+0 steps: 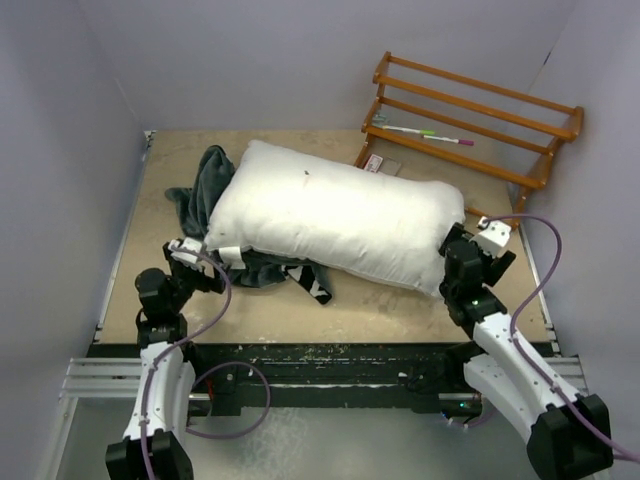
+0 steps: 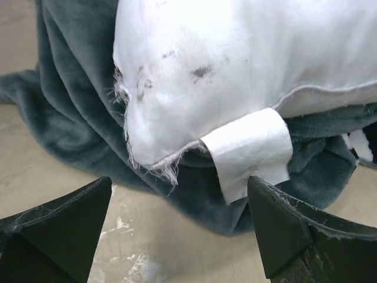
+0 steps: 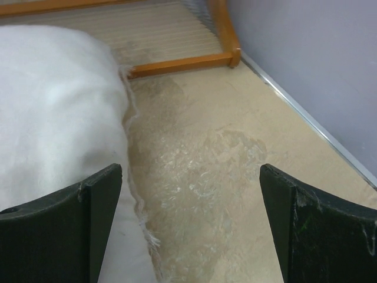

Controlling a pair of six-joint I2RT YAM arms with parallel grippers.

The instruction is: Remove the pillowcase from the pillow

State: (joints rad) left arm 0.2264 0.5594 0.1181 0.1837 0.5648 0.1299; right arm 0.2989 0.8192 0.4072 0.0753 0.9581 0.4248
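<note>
The white pillow [image 1: 335, 215] lies across the middle of the table. The pillowcase [image 1: 205, 185], grey plush with a zebra-striped bit [image 1: 316, 285] at the front, lies crumpled under and beside the pillow's left end. My left gripper [image 1: 188, 250] is open and empty, just short of the pillow's near left corner [image 2: 153, 147] and its white tag [image 2: 250, 150], with grey pillowcase [image 2: 76, 100] behind. My right gripper [image 1: 462, 243] is open and empty at the pillow's right end; its left finger [image 3: 76, 227] is over the pillow's edge [image 3: 53, 118].
An orange wooden rack [image 1: 465, 120] with pens on it stands at the back right; its base rail [image 3: 182, 62] shows in the right wrist view. A small card [image 1: 380, 164] lies behind the pillow. The grey wall [image 3: 306, 59] runs close on the right.
</note>
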